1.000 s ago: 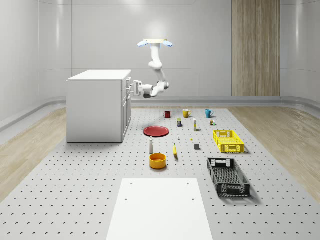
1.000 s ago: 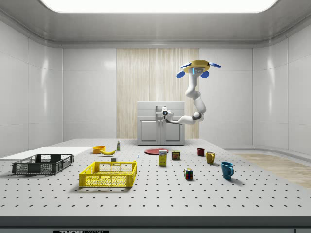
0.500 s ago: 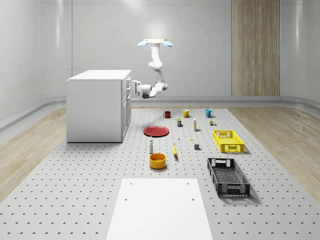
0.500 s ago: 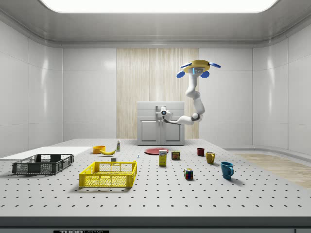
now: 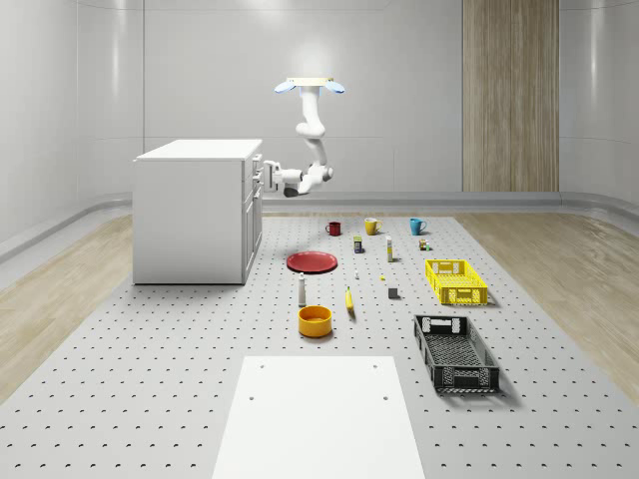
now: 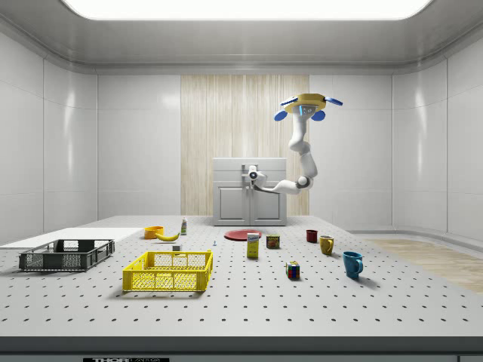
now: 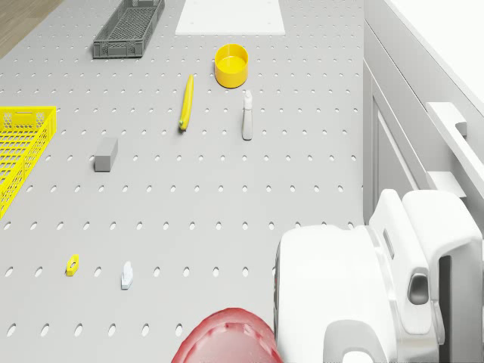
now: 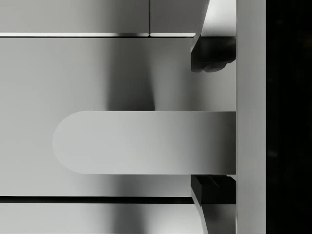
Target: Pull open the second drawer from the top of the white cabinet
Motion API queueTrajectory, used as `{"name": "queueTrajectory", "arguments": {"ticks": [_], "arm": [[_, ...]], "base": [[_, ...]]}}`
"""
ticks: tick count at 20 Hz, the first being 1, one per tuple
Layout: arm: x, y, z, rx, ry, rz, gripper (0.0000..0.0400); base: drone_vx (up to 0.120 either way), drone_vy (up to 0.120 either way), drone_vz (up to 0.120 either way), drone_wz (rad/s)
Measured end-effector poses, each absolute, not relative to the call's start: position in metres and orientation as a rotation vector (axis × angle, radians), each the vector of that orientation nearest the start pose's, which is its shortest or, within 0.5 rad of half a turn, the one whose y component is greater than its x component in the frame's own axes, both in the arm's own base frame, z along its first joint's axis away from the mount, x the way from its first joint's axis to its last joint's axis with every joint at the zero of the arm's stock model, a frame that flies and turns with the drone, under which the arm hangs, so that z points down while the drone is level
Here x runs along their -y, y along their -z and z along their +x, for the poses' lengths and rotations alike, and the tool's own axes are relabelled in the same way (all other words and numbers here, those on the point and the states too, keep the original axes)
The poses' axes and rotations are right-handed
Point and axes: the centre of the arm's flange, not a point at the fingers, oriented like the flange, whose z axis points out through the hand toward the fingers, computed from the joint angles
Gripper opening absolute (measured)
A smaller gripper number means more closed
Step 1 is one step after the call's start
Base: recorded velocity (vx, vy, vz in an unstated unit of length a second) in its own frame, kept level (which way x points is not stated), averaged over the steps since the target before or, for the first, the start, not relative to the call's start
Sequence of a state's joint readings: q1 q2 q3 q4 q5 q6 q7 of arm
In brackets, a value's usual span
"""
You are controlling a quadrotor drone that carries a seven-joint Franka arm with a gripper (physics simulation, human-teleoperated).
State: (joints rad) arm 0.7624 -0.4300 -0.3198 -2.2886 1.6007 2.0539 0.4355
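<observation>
1. Now the drone (image 5: pixel 311 87) hovers high over the worktop (image 5: pixel 200 399), beside the white cabinet (image 5: pixel 195 215), and its arm reaches to the cabinet front.
2. At the front, the end effector (image 5: pixel 262 176) is at the upper drawers. In the wrist view its fingers (image 8: pixel 210 53) stand spread, one on each side of the drawer handle (image 8: pixel 141 142), not yet pinching it.
3. The second drawer (image 8: pixel 97 117) looks closed, its front level with its neighbours.
4. If the fingers close too shallow on the handle, they may slip off during the pull.
5. If the drone drifts, the pull may go crooked and the drawer may jam.
</observation>
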Motion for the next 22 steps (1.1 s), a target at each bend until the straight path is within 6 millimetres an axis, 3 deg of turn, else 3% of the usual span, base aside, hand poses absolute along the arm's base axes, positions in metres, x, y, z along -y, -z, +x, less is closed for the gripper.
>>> {"name": "queueTrajectory", "arguments": {"ticks": [2, 4, 10, 22], "arm": [[-0.228, -0.586, 0.403, -0.609, -0.614, -1.482, 0.018], [-0.227, -0.593, 0.403, -0.648, -0.648, -1.491, 0.0231], [-0.227, -0.585, 0.404, -0.611, -0.613, -1.493, 0.0155], [-0.203, -0.586, 0.404, -0.615, -0.617, -1.5, 0.0159]], "base": [[0.0, 0.0, 0.0, 0.0], [0.0, 0.0, 0.0, 0.0], [0.0, 0.0, 0.0, 0.0], [0.0, 0.0, 0.0, 0.0]]}}
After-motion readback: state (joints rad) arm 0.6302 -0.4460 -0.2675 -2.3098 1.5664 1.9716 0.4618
